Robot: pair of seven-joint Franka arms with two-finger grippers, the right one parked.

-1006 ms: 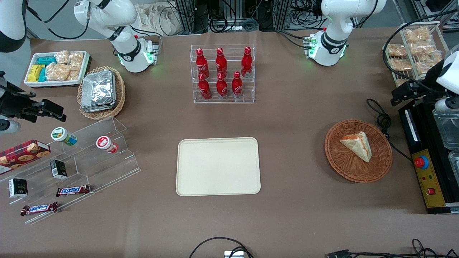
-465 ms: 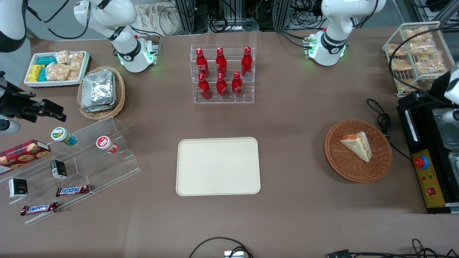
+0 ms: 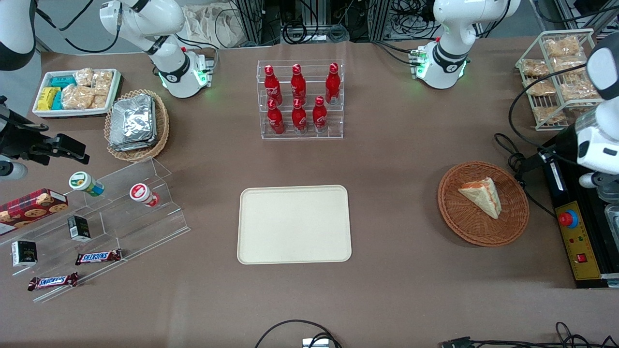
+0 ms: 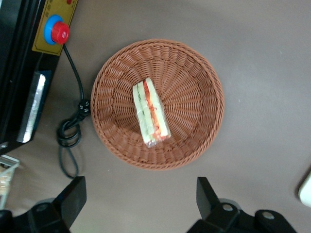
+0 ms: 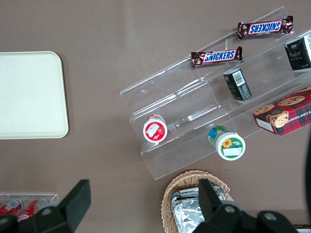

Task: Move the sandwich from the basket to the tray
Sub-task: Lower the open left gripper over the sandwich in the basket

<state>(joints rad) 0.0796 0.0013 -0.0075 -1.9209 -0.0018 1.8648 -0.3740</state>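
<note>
The sandwich [image 3: 481,195], a pale wedge with red and green filling, lies in the round reddish-brown basket [image 3: 464,233], toward the working arm's end of the table. In the left wrist view the sandwich [image 4: 151,113] rests on edge near the middle of the basket [image 4: 206,80]. My left gripper [image 4: 141,200] hangs high above the table, just off the basket's rim. It is open wide with only bare table between its fingers [image 4: 73,198]. The left arm's wrist [image 3: 597,145] shows at the working arm's end. The cream tray [image 3: 294,224] lies mid-table with nothing on it.
A black control box with a red button [image 3: 568,218] and a coiled black cable [image 3: 515,162] lie beside the basket. A wire rack of bagged snacks [image 3: 556,72] stands farther from the front camera. A bottle rack [image 3: 300,99] stands farther from the camera than the tray.
The left arm's wrist has swung along the working arm's end of the table, coming nearer the front camera and closer to the basket. Sandwich, basket and tray have not moved.
</note>
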